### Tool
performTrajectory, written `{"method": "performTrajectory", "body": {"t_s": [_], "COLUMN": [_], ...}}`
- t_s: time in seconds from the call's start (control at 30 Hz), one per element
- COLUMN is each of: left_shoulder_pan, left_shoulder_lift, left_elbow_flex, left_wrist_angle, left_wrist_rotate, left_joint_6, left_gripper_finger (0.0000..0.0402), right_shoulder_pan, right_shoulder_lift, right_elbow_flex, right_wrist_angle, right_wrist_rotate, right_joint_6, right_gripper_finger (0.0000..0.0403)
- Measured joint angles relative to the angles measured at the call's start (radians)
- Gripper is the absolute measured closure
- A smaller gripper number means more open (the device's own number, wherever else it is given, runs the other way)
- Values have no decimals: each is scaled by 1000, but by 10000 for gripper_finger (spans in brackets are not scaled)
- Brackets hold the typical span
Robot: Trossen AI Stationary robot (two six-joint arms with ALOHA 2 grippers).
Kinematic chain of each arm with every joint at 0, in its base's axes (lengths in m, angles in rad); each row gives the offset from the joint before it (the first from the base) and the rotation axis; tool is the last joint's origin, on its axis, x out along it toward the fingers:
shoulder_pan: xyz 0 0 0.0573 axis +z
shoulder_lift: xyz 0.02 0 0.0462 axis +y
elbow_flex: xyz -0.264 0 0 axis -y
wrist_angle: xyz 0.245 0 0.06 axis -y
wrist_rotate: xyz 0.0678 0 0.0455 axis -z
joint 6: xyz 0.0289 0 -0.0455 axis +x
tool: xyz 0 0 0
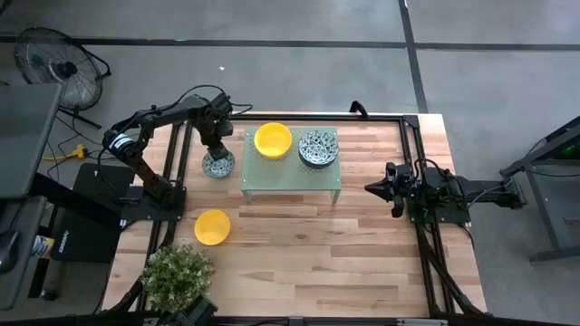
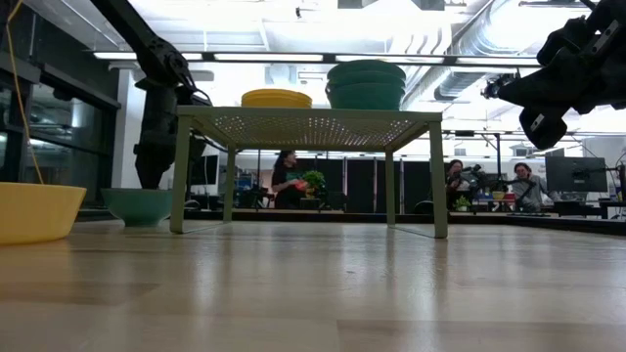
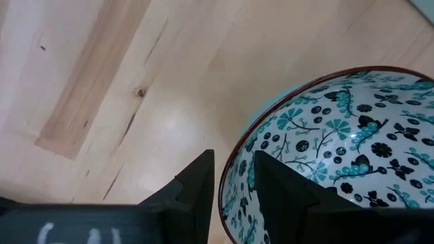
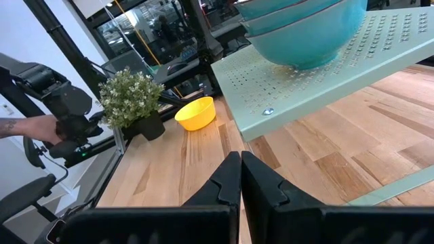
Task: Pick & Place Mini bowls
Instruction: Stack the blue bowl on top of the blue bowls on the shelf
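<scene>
**Left gripper on a patterned bowl beside the stand**

From the high view we count four spots with bowls. On the pale green stand [image 1: 288,181] sits a yellow stack [image 1: 273,140] and, to its right, a patterned stack [image 1: 318,148]; how many bowls are in each we cannot tell from above. A single patterned bowl [image 1: 217,164] rests on the table [image 1: 362,263] just left of the stand, and a lone yellow bowl [image 1: 212,226] lies nearer the front, close to the potted plant [image 1: 178,273]. The left gripper [image 1: 216,149] reaches down onto the rim of the single patterned bowl. The right gripper [image 1: 376,187] hangs off the stand's right end, well apart from any bowl.

In the low view we see the yellow stack [image 2: 277,98] and the teal-sided stack [image 2: 366,84] on top of the stand [image 2: 308,127], one bowl [image 2: 138,206] on the table under the left arm, and the lone yellow bowl [image 2: 34,212] at the left edge.

In the left wrist view the fingers [image 3: 196,186] are a narrow gap apart and straddle the rim of the patterned bowl [image 3: 339,142], one inside and one outside it.

In the right wrist view that gripper's fingers [image 4: 227,183] are pressed together with nothing between them; beyond them are the stand [image 4: 319,88], the stacked bowls [image 4: 305,27], the yellow bowl [image 4: 195,112] and the plant [image 4: 132,98].
</scene>
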Motion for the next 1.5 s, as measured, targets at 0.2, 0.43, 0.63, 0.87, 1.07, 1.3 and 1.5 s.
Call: {"method": "performTrajectory", "body": {"t_s": [0.2,0.43,0.63,0.87,1.07,1.3,1.5], "left_shoulder_pan": [0,3,2,3,3,3,3], "left_shoulder_lift": [0,-5,-2,2,2,2,1], "left_elbow_flex": [-101,-131,-92,-27,39,156,320], "left_wrist_angle": [50,61,55,11,-75,-232,-358], "left_wrist_rotate": [18,55,96,91,92,31,11], "left_joint_6": [-22,-24,-11,9,29,60,72], "left_gripper_finger": [312,366,393,394,394,394,394], "right_shoulder_pan": [0,0,0,0,0,0,0], "right_shoulder_lift": [0,0,0,0,0,0,0], "right_elbow_flex": [0,0,0,0,0,0,0], "right_wrist_angle": [0,0,0,0,0,0,0], "right_wrist_rotate": [0,0,0,0,0,0,0], "right_joint_6": [0,0,0,0,0,0,0], "right_gripper_finger": [402,402,402,402,403,402,402]}}
